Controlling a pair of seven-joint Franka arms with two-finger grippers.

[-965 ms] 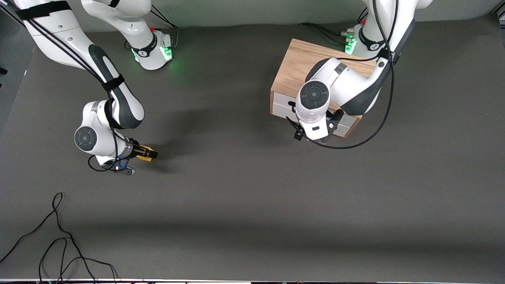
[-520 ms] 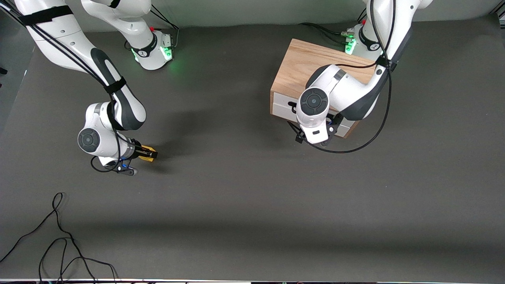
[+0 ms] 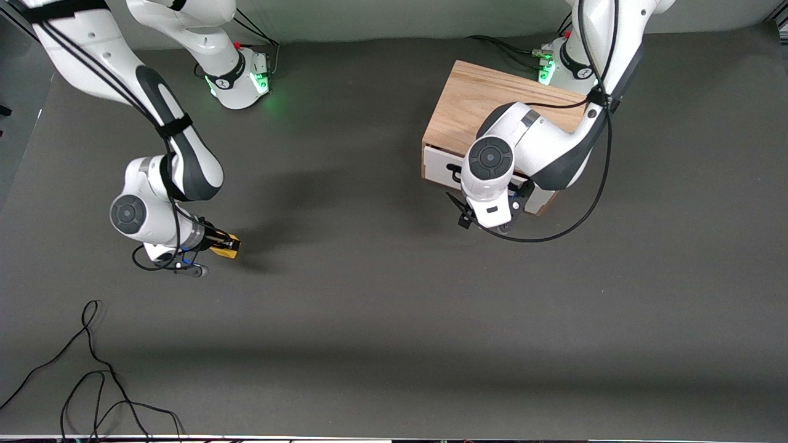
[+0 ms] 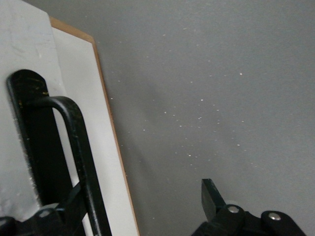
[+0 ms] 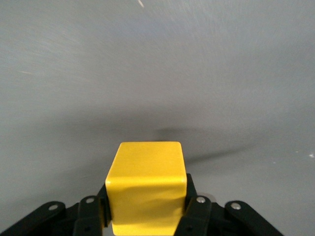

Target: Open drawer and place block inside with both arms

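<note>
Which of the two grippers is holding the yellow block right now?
The right gripper, toward the right arm's end of the table, is shut on the block. The left gripper is at the drawer's handle instead.

The dark table (image 3: pixel 381 295) lies bare across its middle and along the edge nearest the front camera, giving wide room between the two arms. Toward the left arm's end, the wooden cabinet (image 3: pixel 474 104) stands as the one bulky obstacle, its drawer (image 3: pixel 440 169) front partly covered by the left gripper (image 3: pixel 489 212) at the handle (image 4: pixel 74 147). Toward the right arm's end, the right gripper (image 3: pixel 221 243), clamped on the block (image 3: pixel 226 245), stands low over open table. Loose cable (image 3: pixel 92 381) sprawls at the near corner there.
</note>
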